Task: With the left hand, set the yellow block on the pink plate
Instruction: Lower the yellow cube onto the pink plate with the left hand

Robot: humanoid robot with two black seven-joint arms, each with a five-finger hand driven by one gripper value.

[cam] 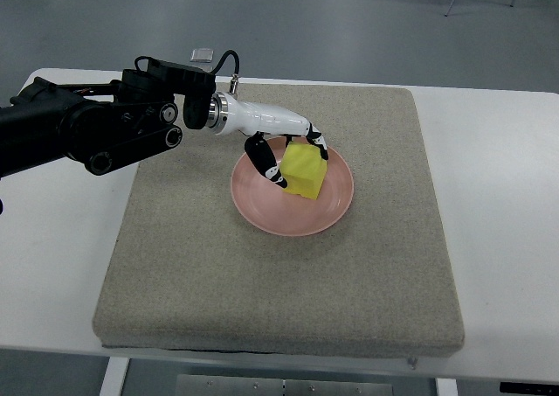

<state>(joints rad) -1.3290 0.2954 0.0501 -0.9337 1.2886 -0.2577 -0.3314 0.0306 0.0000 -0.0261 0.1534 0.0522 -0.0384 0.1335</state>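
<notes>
Left hand (284, 147) is out over the plate (262, 211) now, arm reaching in across the grey mat (175, 265), and the block (304, 170) is right there between its fingers. The thumb side comes down on the block's near-left face, the other fingers (319, 142) hook over its far edge, so the hand is pinching the block from two sides. The block sits low inside the plate, just under and ahead of the palm. Whether its base is fully resting on the plate or hanging a touch above it, I can't tell from this steep view, though it looks down or very nearly so.

So this reads as the placing step, right at the release. Next move, by my judgement: spread the fingers cleanly off both faces without dragging the block sideways, then lift the hand up and back toward the left. The block looks slightly turned, so a snagged finger could tip it toward the rim. No right hand showing anywhere.
</notes>
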